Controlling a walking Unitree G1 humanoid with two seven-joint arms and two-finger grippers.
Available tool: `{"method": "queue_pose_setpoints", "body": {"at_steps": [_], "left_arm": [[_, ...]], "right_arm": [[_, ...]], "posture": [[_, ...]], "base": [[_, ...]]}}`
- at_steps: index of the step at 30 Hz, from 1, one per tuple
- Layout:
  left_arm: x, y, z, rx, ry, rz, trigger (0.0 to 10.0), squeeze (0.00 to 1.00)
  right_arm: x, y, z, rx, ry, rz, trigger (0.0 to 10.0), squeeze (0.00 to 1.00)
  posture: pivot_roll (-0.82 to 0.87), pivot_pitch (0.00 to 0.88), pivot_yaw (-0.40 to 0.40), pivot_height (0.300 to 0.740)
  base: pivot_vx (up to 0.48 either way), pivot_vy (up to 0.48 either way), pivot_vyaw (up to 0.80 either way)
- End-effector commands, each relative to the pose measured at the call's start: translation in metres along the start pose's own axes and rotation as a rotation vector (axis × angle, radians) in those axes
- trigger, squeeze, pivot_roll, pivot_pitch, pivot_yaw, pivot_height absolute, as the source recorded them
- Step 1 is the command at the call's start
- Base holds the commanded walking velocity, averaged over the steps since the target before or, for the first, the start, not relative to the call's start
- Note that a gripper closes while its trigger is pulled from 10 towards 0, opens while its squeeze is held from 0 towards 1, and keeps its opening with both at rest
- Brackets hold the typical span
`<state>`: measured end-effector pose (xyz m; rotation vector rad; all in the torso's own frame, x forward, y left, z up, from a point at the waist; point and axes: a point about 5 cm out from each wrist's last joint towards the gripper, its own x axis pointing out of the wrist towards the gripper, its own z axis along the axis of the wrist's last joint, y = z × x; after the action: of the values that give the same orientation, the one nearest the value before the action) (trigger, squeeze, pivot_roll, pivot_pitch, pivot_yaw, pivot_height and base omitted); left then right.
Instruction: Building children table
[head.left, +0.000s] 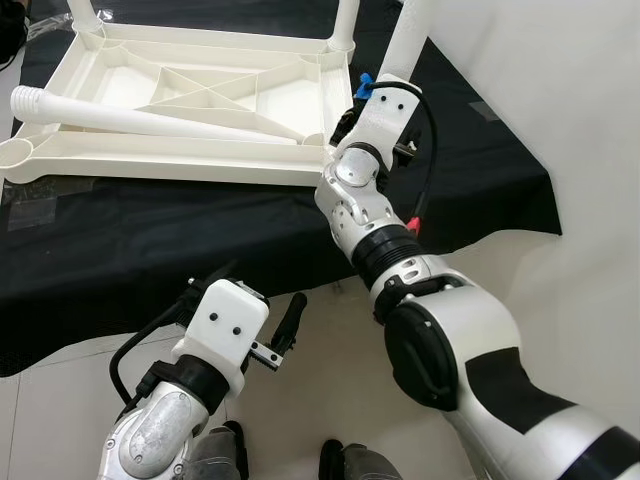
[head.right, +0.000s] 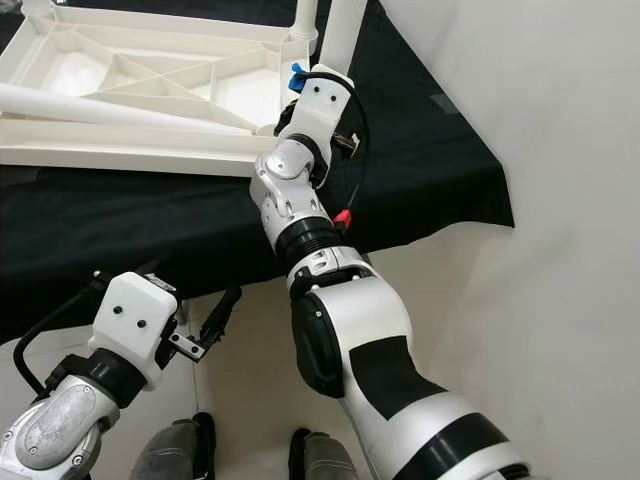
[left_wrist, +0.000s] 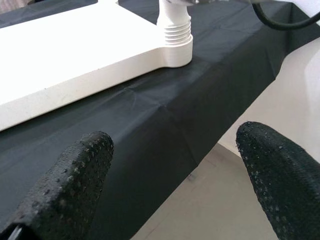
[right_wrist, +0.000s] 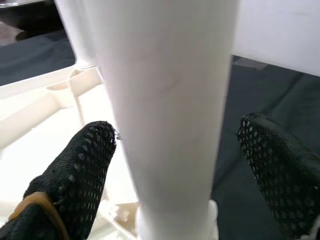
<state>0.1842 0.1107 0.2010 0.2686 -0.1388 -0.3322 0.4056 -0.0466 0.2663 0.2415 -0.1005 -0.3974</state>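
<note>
Right fingers (right_wrist: 100, 165) spread around upright table leg (right_wrist: 165, 100); left fingers (left_wrist: 70, 185) apart, empty; no writing legible.

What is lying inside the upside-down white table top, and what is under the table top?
Inside the table top, across its ribs, lies one loose white leg. Under it is a black cloth on the floor. Whatever the table top itself covers cannot be seen.

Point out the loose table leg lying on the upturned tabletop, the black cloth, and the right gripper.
Loose leg (head.left: 150, 120), left eye view, middle of its shaft.
Black cloth (head.left: 200, 225), left eye view, bare part before the tabletop.
Right gripper (right_wrist: 175, 165), right wrist view, midway between fingers, around an upright leg.
</note>
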Motion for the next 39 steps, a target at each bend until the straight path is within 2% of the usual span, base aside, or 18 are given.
{"method": "queue_pose_setpoints", "body": {"at_steps": [1,6,15,22,24,25,26,28,30,33,34,37,39], "left_arm": [[0.001,0.0,-0.003,0.004,0.01,0.003,10.0,0.0],[0.002,0.001,-0.003,0.004,0.007,0.006,10.0,0.0],[0.004,0.001,-0.003,-0.001,0.004,0.008,10.0,0.0],[0.004,0.001,-0.003,0.001,0.0,0.008,10.0,0.0],[0.005,0.003,-0.003,0.005,-0.004,0.012,10.0,0.0],[0.005,0.003,-0.003,0.005,-0.004,0.012,10.0,0.0],[0.005,0.003,-0.003,0.007,-0.004,0.014,10.0,0.0],[0.005,0.003,-0.003,0.007,-0.004,0.014,10.0,0.0],[0.006,0.004,-0.004,0.008,-0.004,0.016,10.0,0.0],[0.007,0.005,-0.004,0.008,-0.006,0.018,10.0,0.0],[0.007,0.005,-0.004,0.008,-0.006,0.018,10.0,0.0],[0.008,0.006,-0.006,-0.008,0.0,0.023,10.0,0.0],[0.008,0.006,-0.006,-0.008,0.0,0.023,10.0,0.0]], "right_arm": [[-0.005,0.006,-0.001,0.007,-0.025,0.07,10.0,0.0],[-0.007,0.008,0.0,-0.009,-0.049,0.11,10.0,0.0],[-0.003,-0.012,-0.003,-0.04,-0.074,0.109,10.0,0.0],[-0.005,-0.019,-0.007,-0.046,-0.071,0.121,10.0,0.0],[-0.012,-0.026,-0.017,-0.022,-0.033,0.208,10.0,0.0],[-0.012,-0.026,-0.017,-0.022,-0.033,0.208,10.0,0.0],[-0.017,-0.033,-0.021,-0.019,-0.025,0.244,10.0,0.0],[-0.017,-0.033,-0.021,-0.019,-0.025,0.244,10.0,0.0],[-0.027,-0.047,-0.024,-0.024,-0.019,0.314,10.0,0.0],[-0.035,-0.064,-0.024,-0.057,-0.012,0.348,10.0,0.0],[-0.035,-0.064,-0.024,-0.057,-0.012,0.348,10.0,0.0],[-0.038,-0.091,-0.023,-0.103,-0.061,0.364,10.0,0.0],[-0.038,-0.091,-0.023,-0.103,-0.061,0.364,10.0,0.0]], "posture": [[0.1,0.218,-0.105,0.74],[0.1,0.216,-0.103,0.74],[0.09,0.209,-0.102,0.74],[0.09,0.206,-0.1,0.74],[0.09,0.203,-0.097,0.74],[0.09,0.203,-0.097,0.74],[0.08,0.2,-0.098,0.74],[0.08,0.2,-0.098,0.74],[0.08,0.196,-0.097,0.74],[0.08,0.189,-0.093,0.74],[0.08,0.189,-0.093,0.74],[0.07,0.181,-0.093,0.74],[0.07,0.181,-0.093,0.74]], "base": [[0.0,0.0,0.0],[0.0,0.0,0.0],[0.0,0.0,0.0],[0.0,0.0,0.0],[0.0,0.0,0.0],[0.0,0.0,0.0],[0.0,0.0,0.0],[0.0,0.0,0.0],[0.0,0.0,0.0],[0.0,0.0,0.0],[0.0,0.0,0.0],[0.0,0.0,0.0],[0.0,0.0,0.0]]}}
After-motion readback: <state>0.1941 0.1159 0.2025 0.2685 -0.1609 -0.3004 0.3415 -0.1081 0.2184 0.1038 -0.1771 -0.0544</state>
